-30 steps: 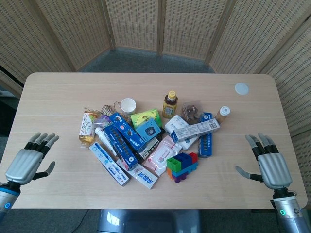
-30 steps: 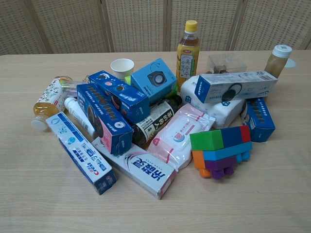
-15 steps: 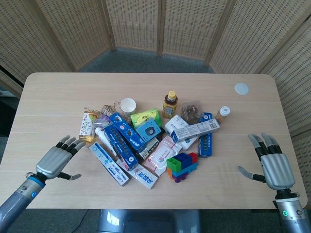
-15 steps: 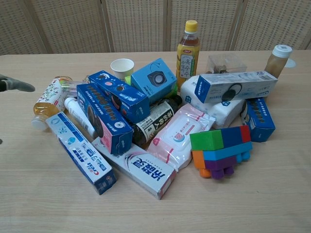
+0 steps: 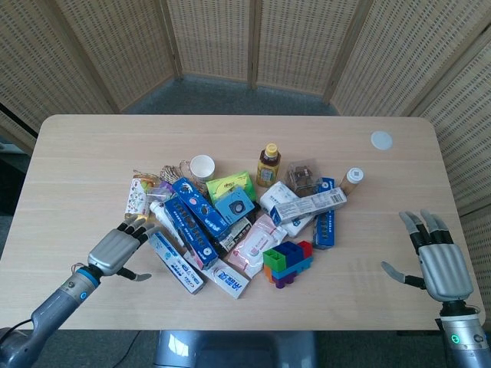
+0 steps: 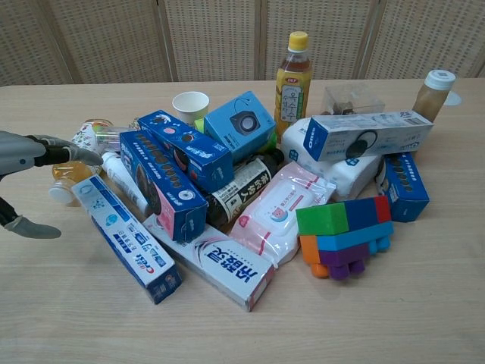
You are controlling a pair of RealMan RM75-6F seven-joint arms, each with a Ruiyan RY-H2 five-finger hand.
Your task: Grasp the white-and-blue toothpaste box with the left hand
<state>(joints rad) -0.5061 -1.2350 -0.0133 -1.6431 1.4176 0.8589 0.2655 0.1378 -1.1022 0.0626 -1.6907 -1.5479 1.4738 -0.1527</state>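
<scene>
The white-and-blue toothpaste box (image 6: pixel 125 238) lies nearest on the desk (image 5: pixel 77 153), at the pile's left front edge; its print is unreadable. Beside it, a white box (image 6: pixel 216 265) carries Chinese characters. The left robot hand (image 5: pixel 116 249) has advanced to the box's end, fingers spread, holding nothing. The right robot hand (image 5: pixel 439 261) stays open, well apart.

- Bright, even, diffuse light in both views.
- Shadows under the pile on the counter (image 5: pixel 230 138) are soft and short.
- Focus is sharp; no glare or blur.
</scene>
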